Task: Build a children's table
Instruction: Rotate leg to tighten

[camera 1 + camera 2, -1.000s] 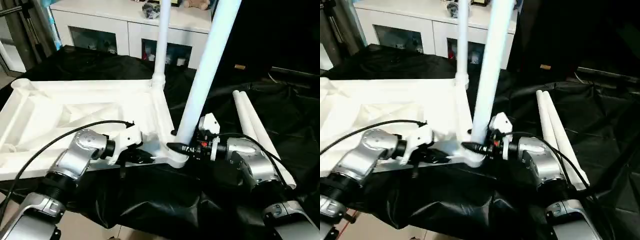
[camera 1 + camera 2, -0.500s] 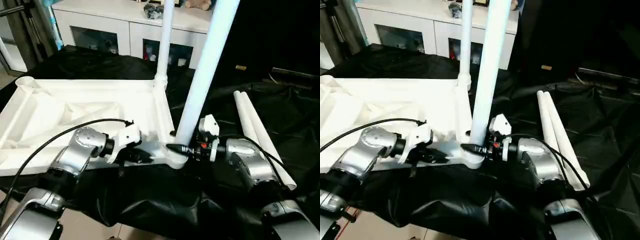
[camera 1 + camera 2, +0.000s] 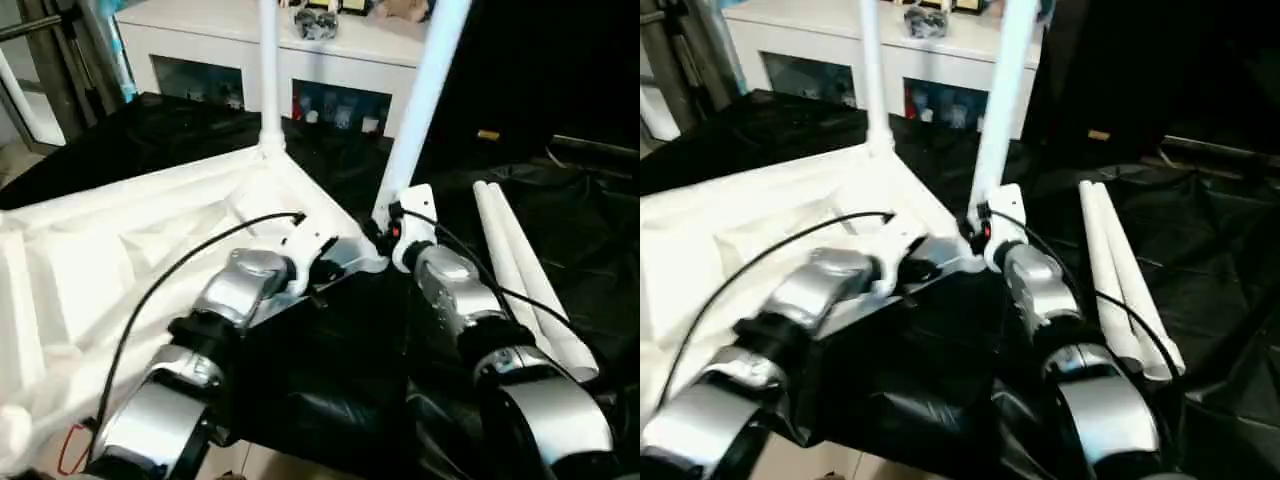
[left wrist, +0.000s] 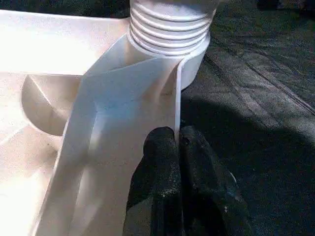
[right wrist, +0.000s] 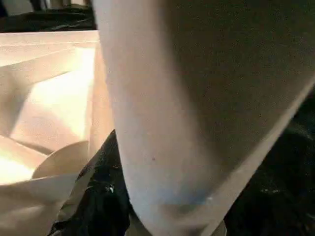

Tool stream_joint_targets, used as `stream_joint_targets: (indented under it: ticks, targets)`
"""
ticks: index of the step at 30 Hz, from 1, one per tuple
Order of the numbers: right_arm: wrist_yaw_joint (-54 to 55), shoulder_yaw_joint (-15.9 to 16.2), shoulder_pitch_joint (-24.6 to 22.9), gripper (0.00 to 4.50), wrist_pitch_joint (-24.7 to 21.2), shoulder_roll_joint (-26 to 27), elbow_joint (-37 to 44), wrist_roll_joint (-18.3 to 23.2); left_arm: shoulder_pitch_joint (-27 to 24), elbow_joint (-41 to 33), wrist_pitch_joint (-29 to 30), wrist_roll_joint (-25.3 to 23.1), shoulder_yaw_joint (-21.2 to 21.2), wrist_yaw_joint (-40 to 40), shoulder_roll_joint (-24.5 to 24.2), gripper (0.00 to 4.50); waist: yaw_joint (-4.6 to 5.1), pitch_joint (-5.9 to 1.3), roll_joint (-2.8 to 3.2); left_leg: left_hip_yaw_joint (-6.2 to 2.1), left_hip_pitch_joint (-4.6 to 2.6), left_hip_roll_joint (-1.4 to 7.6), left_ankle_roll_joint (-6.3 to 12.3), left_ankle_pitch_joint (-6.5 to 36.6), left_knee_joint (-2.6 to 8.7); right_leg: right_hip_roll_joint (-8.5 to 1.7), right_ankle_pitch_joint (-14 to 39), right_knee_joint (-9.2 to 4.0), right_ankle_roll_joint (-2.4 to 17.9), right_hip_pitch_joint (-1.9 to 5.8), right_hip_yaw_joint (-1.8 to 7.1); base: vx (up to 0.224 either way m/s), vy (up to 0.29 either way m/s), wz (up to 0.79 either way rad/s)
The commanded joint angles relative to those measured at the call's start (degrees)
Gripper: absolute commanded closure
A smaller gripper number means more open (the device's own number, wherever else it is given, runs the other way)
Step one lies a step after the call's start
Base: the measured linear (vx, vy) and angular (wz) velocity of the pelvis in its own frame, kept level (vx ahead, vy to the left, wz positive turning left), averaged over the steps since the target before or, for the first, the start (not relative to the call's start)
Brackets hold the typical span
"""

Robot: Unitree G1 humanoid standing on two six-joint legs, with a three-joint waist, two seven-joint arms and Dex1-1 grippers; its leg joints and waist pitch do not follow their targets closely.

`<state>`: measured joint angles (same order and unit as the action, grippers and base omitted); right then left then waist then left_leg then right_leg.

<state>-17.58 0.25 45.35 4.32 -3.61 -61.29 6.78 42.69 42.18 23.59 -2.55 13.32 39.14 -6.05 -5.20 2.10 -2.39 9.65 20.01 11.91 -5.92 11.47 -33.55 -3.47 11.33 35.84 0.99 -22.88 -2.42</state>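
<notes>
The table top [image 3: 120,260] lies upside down on a black-draped desk [image 3: 330,380], ribbed side up. The left claw [image 4: 178,147] is clenched on the top's thin rim wall, one black finger [image 4: 160,162] on each face of it, just short of the near corner socket [image 4: 170,54]. A ridged leg end sits in that socket, directly ahead of the left claw along the rim.

The right claw [image 3: 385,235] is grasping that same near leg [image 3: 420,100] low on its shaft, half-wide around the tube. The leg rises from the claw up and slightly away, so its long axis stands nearly upright, tilted a little. The right arm is the one on the leg; the left is helping to turn the top. Whether the leg is fully seated I cannot tell; the next move likely turns on pushing or twisting straight down that axis into the socket while the rim is held.

A far leg [image 3: 268,80] stands in the farther corner socket, beyond both claws. Two spare legs [image 3: 520,270] lie side by side on the desk, out to the right of the right claw, long axes running away from the robot. One socket at the far left looks unfilled.
</notes>
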Motion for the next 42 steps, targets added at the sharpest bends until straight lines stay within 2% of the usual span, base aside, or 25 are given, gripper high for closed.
stream_joint_targets:
  ticks: [1, 6, 13, 16, 18, 21, 22, 23, 24, 26, 28, 33, 36, 38, 40, 41, 42]
  targets:
    - [-2.25, 2.40, -2.64, 2.59, -4.42, 5.28, -6.01, -1.10, 2.80, 0.83, 0.15, -0.77, -0.62, -4.19, 1.40, 4.50, 0.23, -2.32, 0.64, -0.21, -0.09, 1.07, -0.01, 15.30, 4.65, -4.13, 17.67, -5.65, 9.20, 1.99, 2.27, 0.000, 0.000, 0.00]
    - [-1.32, 1.45, -1.73, 2.59, -4.38, 5.97, -7.77, -1.29, 3.39, 1.48, 0.35, -0.95, -0.95, -4.57, 0.96, 4.50, 0.39, -2.18, 0.69, -0.41, -0.22, 1.12, -0.42, 17.85, 4.86, -4.29, 21.73, -6.11, 8.23, 1.69, 2.32, 0.000, 0.000, 0.00]
    - [-1.18, 0.42, -0.82, 2.59, -4.95, 6.07, -8.59, -1.77, 2.59, 0.51, 0.15, -0.70, -0.52, -2.53, 0.48, 4.50, 0.42, -2.15, 0.73, -0.40, -0.23, 1.10, -0.35, 18.00, 5.08, -4.27, 22.60, -6.41, 7.64, 1.54, 2.31, 0.000, 0.000, 0.00]
    - [-1.54, -0.47, -0.41, 2.59, -4.97, 6.11, -8.93, -1.38, 2.36, 0.10, 0.03, -0.51, -0.47, -1.88, 0.44, 4.50, 0.40, -2.30, 0.84, -0.39, -0.20, 1.17, -0.27, 16.80, 5.22, -4.29, 21.17, -6.34, 7.83, 1.74, 2.27, 0.000, 0.000, 0.00]
    - [-2.21, -1.21, -0.11, 1.89, -4.96, 6.09, -9.10, -0.99, 2.19, -0.24, -0.28, -0.33, -0.40, -1.16, 0.35, 4.50, 0.53, -2.23, 0.92, -0.37, -0.19, 1.24, -0.41, 16.90, 5.30, -4.19, 20.20, -6.28, 8.32, 1.66, 2.24, 0.000, 0.000, 0.00]
    - [-3.01, -2.03, 0.31, 1.87, -5.26, 5.90, -9.00, -0.35, 2.05, -0.67, -1.03, -0.04, -0.37, -0.13, 0.03, 4.50, 0.53, -2.23, 0.92, -0.39, -0.18, 1.27, -0.33, 17.10, 5.34, -4.26, 19.74, -6.27, 8.60, 1.73, 2.29, 0.000, 0.000, 0.00]
    - [-3.17, -2.16, 0.40, 1.77, -5.22, 5.85, -8.98, -0.32, 2.03, -0.75, -1.09, -0.01, -0.38, -0.02, -0.04, 4.50, 0.60, -2.27, 0.85, -0.38, -0.08, 1.26, -0.31, 16.59, 5.34, -4.22, 18.77, -6.12, 8.91, 1.87, 2.28, 0.000, 0.000, 0.00]
    - [-3.41, -2.26, 0.52, 1.48, -5.12, 5.75, -8.88, -0.27, 1.95, -0.91, -1.22, 0.08, -0.35, 0.35, -0.17, 4.50, 0.68, -2.23, 0.81, -0.35, 0.01, 1.27, -0.24, 16.29, 5.39, -4.24, 18.59, -6.10, 9.03, 1.92, 2.24, 0.000, 0.000, 0.00]
    - [-3.57, -2.34, 0.60, 1.43, -5.05, 5.70, -8.81, -0.28, 1.88, -1.03, -1.32, 0.15, -0.33, 0.62, -0.26, 4.50, 0.64, -2.19, 0.91, -0.26, -0.16, 1.26, -0.17, 16.24, 5.29, -4.30, 18.77, -6.19, 9.20, 1.76, 2.30, 0.000, 0.000, 0.00]
    - [-5.37, -2.82, 1.11, 1.36, -4.73, 5.38, -8.34, 0.12, 1.25, -2.08, -2.35, 0.27, 0.13, 2.38, -1.03, 4.50, 0.69, -2.22, 0.90, -0.26, 0.02, 1.24, 0.01, 15.69, 5.30, -4.35, 18.63, -6.19, 9.33, 1.95, 2.35, 0.000, 0.000, 0.00]
    - [-6.09, -2.98, 1.29, 1.06, -4.61, 5.22, -8.16, 0.23, 0.97, -2.55, -2.28, 0.38, 0.22, 2.95, -1.29, 4.50, 0.76, -2.35, 0.89, -0.26, 0.15, 1.34, 0.15, 14.19, 5.27, -4.39, 16.35, -5.86, 9.86, 2.14, 2.36, 0.000, 0.000, 0.00]
    - [-12.72, -2.42, 1.77, 0.66, -4.34, 3.53, -5.96, -0.14, -1.01, -5.53, -4.09, 1.16, 0.91, 7.18, -3.34, 4.50, 1.19, -2.55, 0.93, -0.02, 0.37, 1.32, 1.58, 10.26, 4.96, -4.27, 9.75, -5.23, 11.98, 2.59, 2.27, 0.000, 0.000, 0.00]
    - [-17.31, -0.51, 1.28, 0.55, -3.57, 1.66, -3.56, -1.39, -2.34, -7.56, -4.35, 1.86, 1.13, 9.97, -4.78, 4.50, 1.36, -2.64, 0.97, 0.11, 0.38, 1.39, 2.50, 8.25, 4.76, -4.27, 6.25, -4.84, 13.54, 2.81, 2.15, 0.000, 0.000, 0.00]
    - [-19.25, 0.13, 0.96, 0.55, -3.41, 0.96, -2.60, -1.63, -2.92, -8.30, -4.91, 2.25, 1.25, 11.45, -5.46, 4.50, 1.37, -2.65, 0.99, 0.19, 0.36, 1.34, 2.82, 7.57, 4.66, -4.22, 5.33, -4.79, 13.87, 2.83, 2.14, 0.000, 0.000, 0.00]
    - [-25.69, 1.91, -0.52, 0.55, -3.58, -1.50, 1.28, -1.93, -4.38, -10.14, -6.13, 3.06, 1.54, 15.21, -7.48, 4.50, 1.31, -2.96, 1.00, 0.33, 0.38, 1.32, 4.27, 4.30, 4.22, -4.15, -1.48, -3.92, 15.55, 3.23, 2.22, 0.000, 0.000, 0.00]
    - [-28.47, 2.43, -1.19, 0.55, -4.24, -2.53, 2.96, -1.75, -4.78, -10.64, -6.73, 3.17, 1.68, 16.21, -8.17, 4.50, 1.31, -2.96, 1.00, 0.33, 0.38, 1.32, 4.27, 4.30, 4.22, -4.15, -1.48, -3.92, 15.55, 3.23, 2.22, 0.000, 0.000, 0.00]
    - [-31.08, 2.99, -1.85, 0.55, -5.19, -3.53, 4.55, -1.55, -5.21, -11.14, -8.10, 3.41, 1.75, 17.33, -8.78, 4.50, 1.21, -3.04, 0.91, 0.39, 0.35, 1.33, 5.50, 2.83, 4.00, -4.01, -4.91, -3.57, 15.90, 3.24, 2.18, 0.000, 0.000, 0.00]
